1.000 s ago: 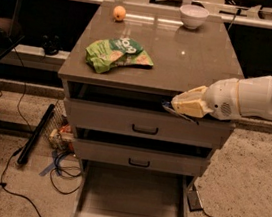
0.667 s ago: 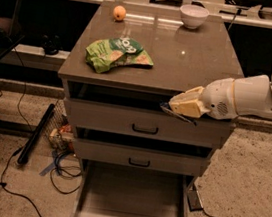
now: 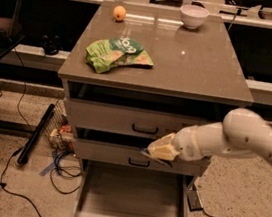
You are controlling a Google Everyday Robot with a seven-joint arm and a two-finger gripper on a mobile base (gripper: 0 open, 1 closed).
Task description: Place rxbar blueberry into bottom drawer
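Grey-beige and pulled out toward the camera, the bottom drawer [image 3: 128,200] lies open with a plain flat floor. Over its rear edge the gripper [image 3: 159,148] hangs in front of the middle drawer [image 3: 102,152], just above that drawer's black handle, its yellowish tip pointing left. The white arm [image 3: 245,138] reaches in from the right. A thin dark sliver under the tip may be the rxbar [image 3: 146,154], but it is too small to be sure, and the gripper is closed on it. Left of the cabinet, cables [image 3: 62,166] and a black bar [image 3: 36,132] lie on the floor. Above sits the top drawer [image 3: 104,117], closed. On the tabletop [image 3: 203,64] a green bag [image 3: 118,54] lies near the front left; farther back are an orange [image 3: 119,13] and a white bowl [image 3: 193,16], well apart
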